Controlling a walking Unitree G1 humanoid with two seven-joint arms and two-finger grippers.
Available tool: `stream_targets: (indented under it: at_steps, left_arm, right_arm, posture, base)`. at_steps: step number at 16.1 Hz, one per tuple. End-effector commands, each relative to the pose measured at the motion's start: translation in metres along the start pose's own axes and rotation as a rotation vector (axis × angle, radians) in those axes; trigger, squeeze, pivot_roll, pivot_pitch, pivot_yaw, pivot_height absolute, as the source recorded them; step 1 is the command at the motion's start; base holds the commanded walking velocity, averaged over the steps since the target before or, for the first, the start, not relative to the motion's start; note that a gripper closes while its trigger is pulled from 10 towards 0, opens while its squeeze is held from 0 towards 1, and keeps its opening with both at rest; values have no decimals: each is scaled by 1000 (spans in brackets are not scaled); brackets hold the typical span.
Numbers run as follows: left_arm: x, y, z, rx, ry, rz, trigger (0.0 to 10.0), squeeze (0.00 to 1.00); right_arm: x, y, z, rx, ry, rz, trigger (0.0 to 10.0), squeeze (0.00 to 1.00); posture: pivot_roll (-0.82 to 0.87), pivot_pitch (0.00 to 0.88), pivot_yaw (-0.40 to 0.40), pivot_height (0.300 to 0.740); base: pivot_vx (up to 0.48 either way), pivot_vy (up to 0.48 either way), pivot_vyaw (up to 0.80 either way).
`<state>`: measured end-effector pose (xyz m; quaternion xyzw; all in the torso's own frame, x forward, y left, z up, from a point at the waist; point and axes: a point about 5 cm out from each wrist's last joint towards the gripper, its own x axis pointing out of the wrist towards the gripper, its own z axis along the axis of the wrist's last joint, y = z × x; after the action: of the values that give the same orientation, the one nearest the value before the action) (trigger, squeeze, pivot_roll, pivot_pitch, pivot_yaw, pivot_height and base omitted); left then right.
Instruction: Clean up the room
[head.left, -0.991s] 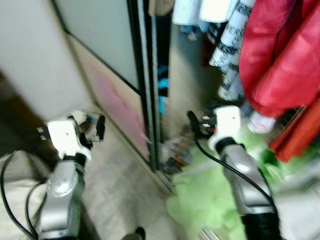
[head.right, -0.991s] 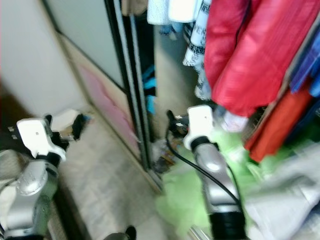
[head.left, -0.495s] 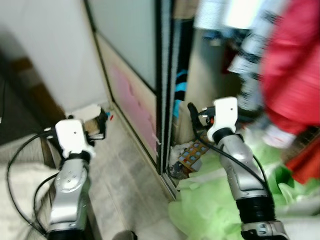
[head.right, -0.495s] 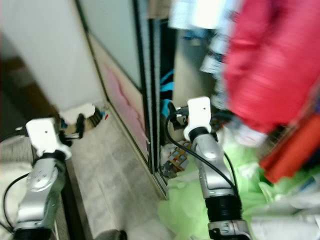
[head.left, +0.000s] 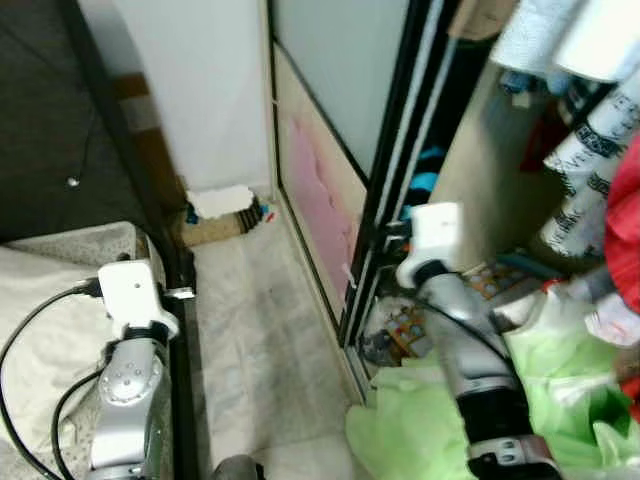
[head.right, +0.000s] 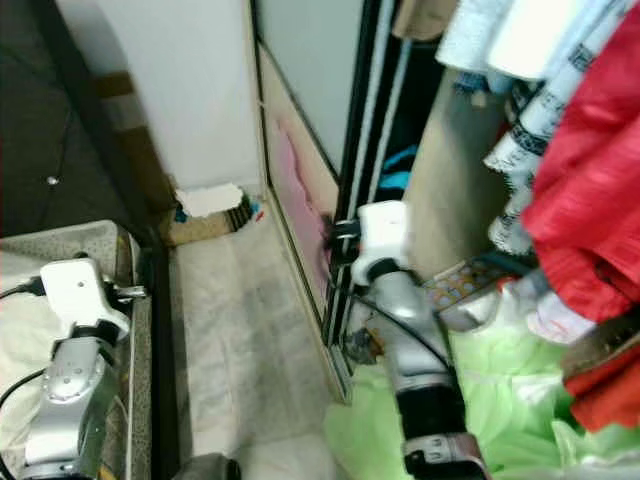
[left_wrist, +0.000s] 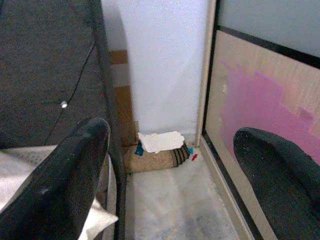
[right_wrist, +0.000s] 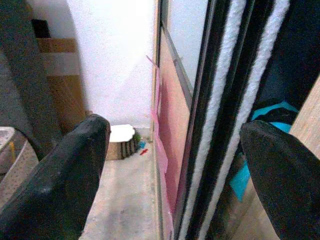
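My left gripper (left_wrist: 172, 132) is open and empty. It is held over the edge of a bed, beside a black frame post (head.left: 185, 320). It faces a small woven box with a white top (left_wrist: 157, 149) in the floor corner. Also open and empty, my right gripper (right_wrist: 174, 125) is raised at the black edge of the sliding wardrobe door (head.left: 385, 190). A heap of light green cloth (head.left: 420, 435) lies on the floor at the wardrobe. A colourful patterned box (head.left: 405, 325) sits just inside the wardrobe. Red clothing (head.right: 590, 170) hangs above.
The bed with a pale cover (head.left: 45, 310) lies to my left, and a dark panel (head.left: 50, 120) stands behind it. A strip of pale floor (head.left: 265, 330) runs between bed and wardrobe to the white wall (head.left: 200, 90). Patterned garments (head.left: 590, 130) hang in the wardrobe.
The camera has swung left, so the bed and the floor corner now show and less of the hanging clothes. Both grippers are still open and empty.
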<state>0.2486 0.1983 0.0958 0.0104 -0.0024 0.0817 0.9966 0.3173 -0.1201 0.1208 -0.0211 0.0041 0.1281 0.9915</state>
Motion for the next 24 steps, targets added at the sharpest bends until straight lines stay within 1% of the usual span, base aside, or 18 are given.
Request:
stream_targets:
  at_steps: [1,3,5,8,9,10,12,15,18,22,24]
  left_arm:
    - [2,-5,5,-8,-18,-14,10000,0]
    - [2,-8,7,-26,-29,-16,10000,0]
    - [1,-11,11,-76,-48,-23,10000,0]
    - [1,-11,12,-70,-59,-16,10000,0]
    - [2,-11,13,-56,-64,-9,10000,0]
    - [3,-10,13,-48,-64,-3,10000,0]
    - [1,-8,10,-34,-47,10,10000,0]
    - [-2,-9,8,-35,-26,-6,10000,0]
    - [-3,-9,9,-34,-22,-16,10000,0]
    - [0,-8,12,-29,-28,-17,10000,0]
    - [-1,-8,12,-30,-25,-16,10000,0]
  right_arm:
    - [0,-6,-1,3,-2,-19,10000,0]
    - [4,-6,-1,7,0,-17,10000,0]
    - [9,-5,-2,1,7,7,10000,0]
    - [15,3,0,-2,2,37,10000,0]
    - [16,7,0,-4,-3,49,10000,0]
    - [16,7,1,-6,-5,51,10000,0]
    - [14,5,2,-24,-20,59,10000,0]
    - [10,0,-1,-21,-10,41,10000,0]
    - [8,-1,-3,-21,-4,28,10000,0]
    - [8,0,-4,-20,-3,31,10000,0]
    - [8,0,-3,-19,-4,30,10000,0]
  posture:
    - [-24,0,-32,740]
    - [-6,0,-52,740]
    - [27,0,-90,740]
    - [34,0,-108,740]
    - [31,0,-109,740]
    - [26,0,-107,740]
    - [16,0,-96,740]
    - [1,0,-76,740]
    - [-2,0,-69,740]
    - [-1,0,-68,740]
    - [4,0,-68,740]
  base:
    - [0,0,0]
    - [0,0,0]
    - [0,0,0]
    - [0,0,0]
    - [0,0,0]
    - [0,0,0]
    - [0,0,794]
    - [0,0,796]
    - [0,0,796]
    - [0,0,800]
    - [0,0,797]
